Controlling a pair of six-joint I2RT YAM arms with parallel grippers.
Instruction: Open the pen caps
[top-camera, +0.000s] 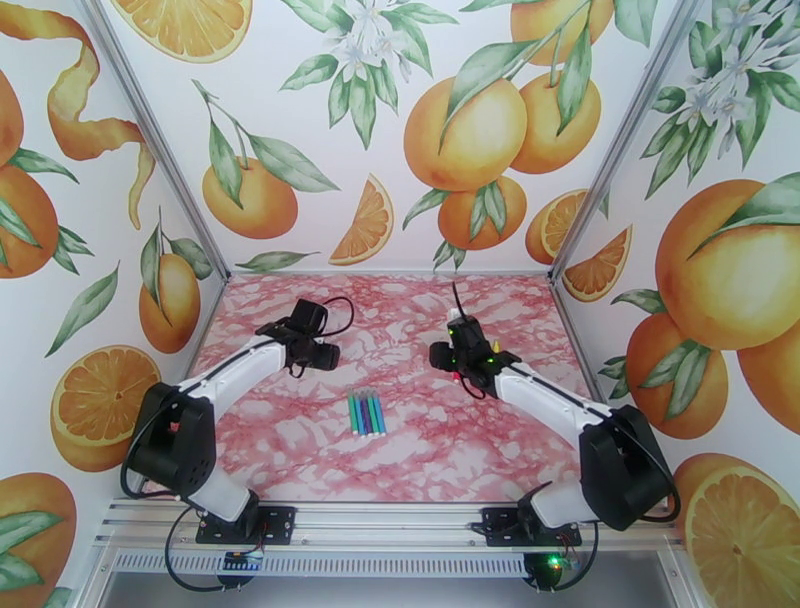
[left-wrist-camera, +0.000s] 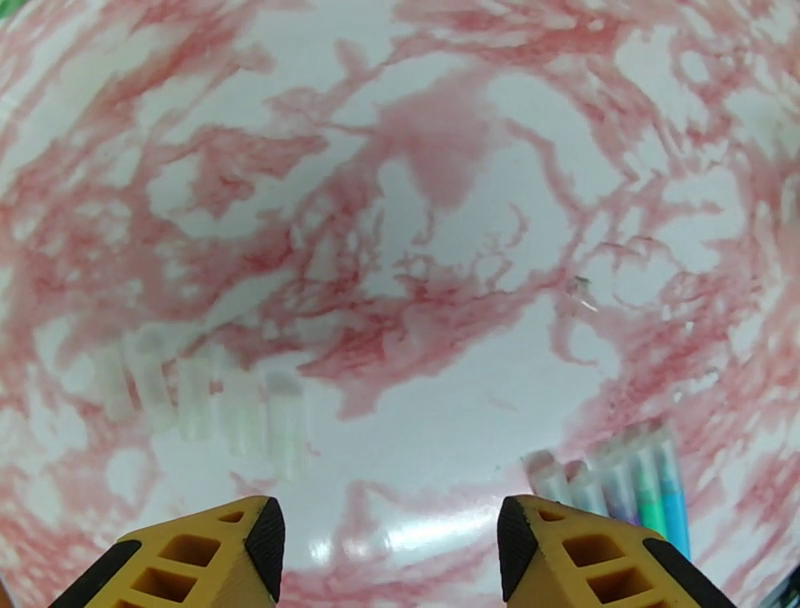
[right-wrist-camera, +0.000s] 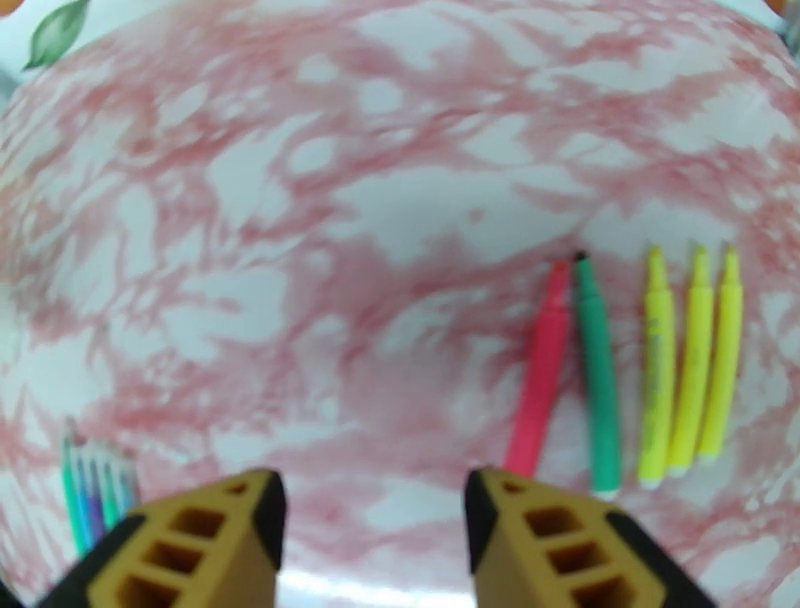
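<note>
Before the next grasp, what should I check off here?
1. Left gripper open and empty: ok.
2. Right gripper open and empty: ok.
3. Bundle of thin green, blue and purple markers lies between the arms, untouched by either: ok.
4. All caps off: not ok; the bundle's ends look capped.
5. Row of clear plastic caps set apart from the bundle: ok.
6. Uncapped pink marker, green marker and three yellow markers lie side by side, clear of the right gripper: ok.

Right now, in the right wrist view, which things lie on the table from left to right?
cluster of green, blue and purple pens → pink pen → green pen → first yellow pen → second yellow pen → third yellow pen
</note>
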